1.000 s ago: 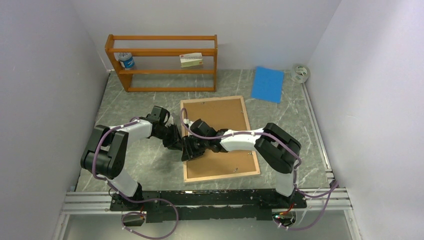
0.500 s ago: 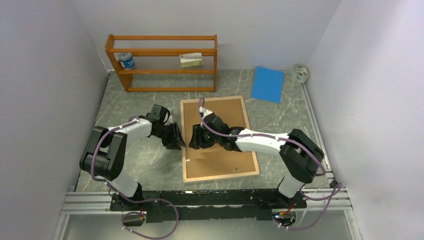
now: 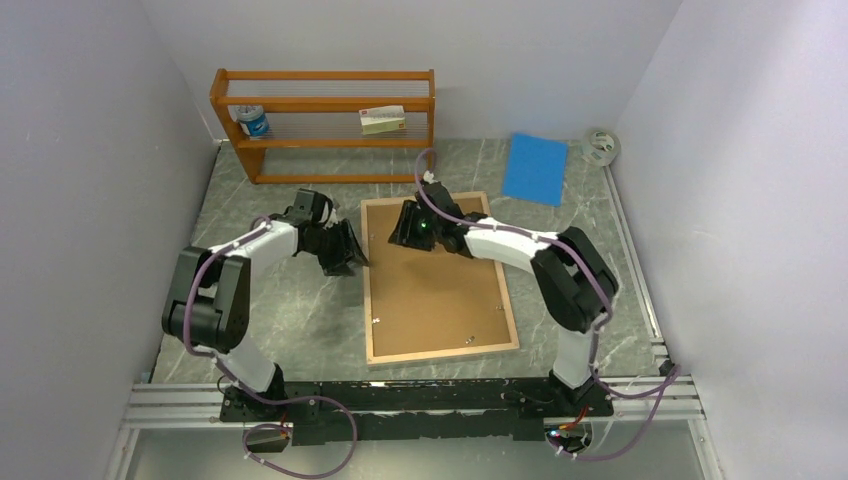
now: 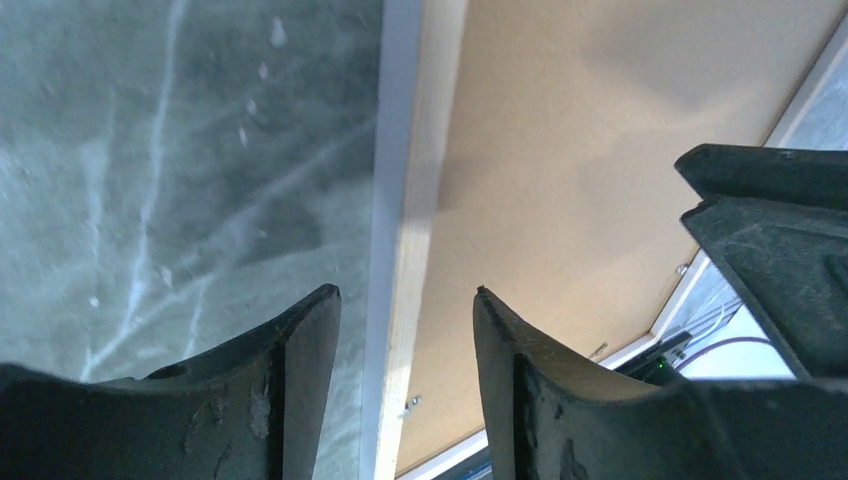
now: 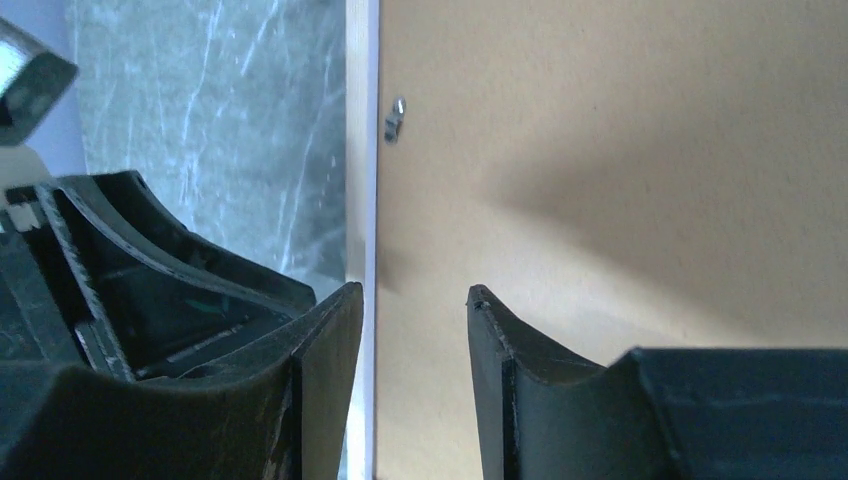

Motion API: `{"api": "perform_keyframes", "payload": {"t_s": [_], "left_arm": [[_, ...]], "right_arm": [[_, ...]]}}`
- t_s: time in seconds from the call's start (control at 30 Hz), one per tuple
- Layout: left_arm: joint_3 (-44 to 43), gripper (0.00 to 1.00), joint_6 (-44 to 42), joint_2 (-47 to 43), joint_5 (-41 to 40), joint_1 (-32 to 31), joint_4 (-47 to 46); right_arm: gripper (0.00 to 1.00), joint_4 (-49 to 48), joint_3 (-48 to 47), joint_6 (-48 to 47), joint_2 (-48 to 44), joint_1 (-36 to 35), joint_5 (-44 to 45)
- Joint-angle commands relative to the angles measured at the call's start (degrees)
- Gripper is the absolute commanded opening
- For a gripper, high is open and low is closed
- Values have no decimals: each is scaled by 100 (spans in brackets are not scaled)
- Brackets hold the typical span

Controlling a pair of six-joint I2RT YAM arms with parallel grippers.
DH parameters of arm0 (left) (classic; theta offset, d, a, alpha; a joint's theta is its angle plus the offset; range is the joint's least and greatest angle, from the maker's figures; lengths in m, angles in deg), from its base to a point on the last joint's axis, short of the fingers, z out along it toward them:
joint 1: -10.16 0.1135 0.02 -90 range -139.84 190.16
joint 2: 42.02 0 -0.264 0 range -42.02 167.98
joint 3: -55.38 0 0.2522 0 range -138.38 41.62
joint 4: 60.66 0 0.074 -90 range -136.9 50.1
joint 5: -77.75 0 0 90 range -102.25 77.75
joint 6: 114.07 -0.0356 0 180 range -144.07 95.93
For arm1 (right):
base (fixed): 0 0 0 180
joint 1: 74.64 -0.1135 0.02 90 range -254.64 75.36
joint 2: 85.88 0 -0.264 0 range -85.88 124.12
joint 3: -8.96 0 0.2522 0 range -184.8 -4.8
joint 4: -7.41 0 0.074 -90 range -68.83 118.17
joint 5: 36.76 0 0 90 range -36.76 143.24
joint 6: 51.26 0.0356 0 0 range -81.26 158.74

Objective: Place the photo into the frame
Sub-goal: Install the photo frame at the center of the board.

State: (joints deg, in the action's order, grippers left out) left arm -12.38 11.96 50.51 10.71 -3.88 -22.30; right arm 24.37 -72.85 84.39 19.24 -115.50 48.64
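The frame [image 3: 367,300] lies face down on the table, its light wood rim [image 4: 412,190] around a brown backing board [image 3: 440,290]. The photo is hidden. My left gripper [image 3: 352,250] is open at the frame's left edge near the far corner. In the left wrist view the rim runs between its fingertips [image 4: 405,292], and nothing is gripped. My right gripper [image 3: 402,228] hovers open over the far-left part of the backing board [image 5: 620,120]. Its jaws [image 5: 415,290] are just inside the rim [image 5: 360,110], near a small metal tab [image 5: 395,118].
An orange shelf rack [image 3: 325,125] stands at the back, holding a can [image 3: 254,122] and a small box [image 3: 383,119]. A blue sheet [image 3: 535,168] and a tape roll [image 3: 601,146] lie at the back right. Walls close in left and right.
My right gripper has travelled from the frame's mid-left edge up to its far-left corner. My left gripper has shifted a little farther away and opened wider.
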Motion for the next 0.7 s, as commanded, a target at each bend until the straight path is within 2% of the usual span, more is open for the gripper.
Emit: {"api": "perform_keyframes", "payload": {"t_s": [0.0, 0.2, 0.53, 0.67], "left_arm": [[-280, 54, -41, 449, 258, 167, -343], [-562, 49, -133, 952, 748, 191, -549], [-647, 30, -439, 1287, 703, 200, -289], [-639, 26, -437, 1352, 666, 200, -284]], "right_arm": [[46, -133, -757, -17, 558, 160, -392], [44, -543, -1262, 40, 1341, 222, -767], [40, -798, -1918, 124, 2199, 214, -1143], [38, -881, -1931, 138, 2298, 219, -1288]]}}
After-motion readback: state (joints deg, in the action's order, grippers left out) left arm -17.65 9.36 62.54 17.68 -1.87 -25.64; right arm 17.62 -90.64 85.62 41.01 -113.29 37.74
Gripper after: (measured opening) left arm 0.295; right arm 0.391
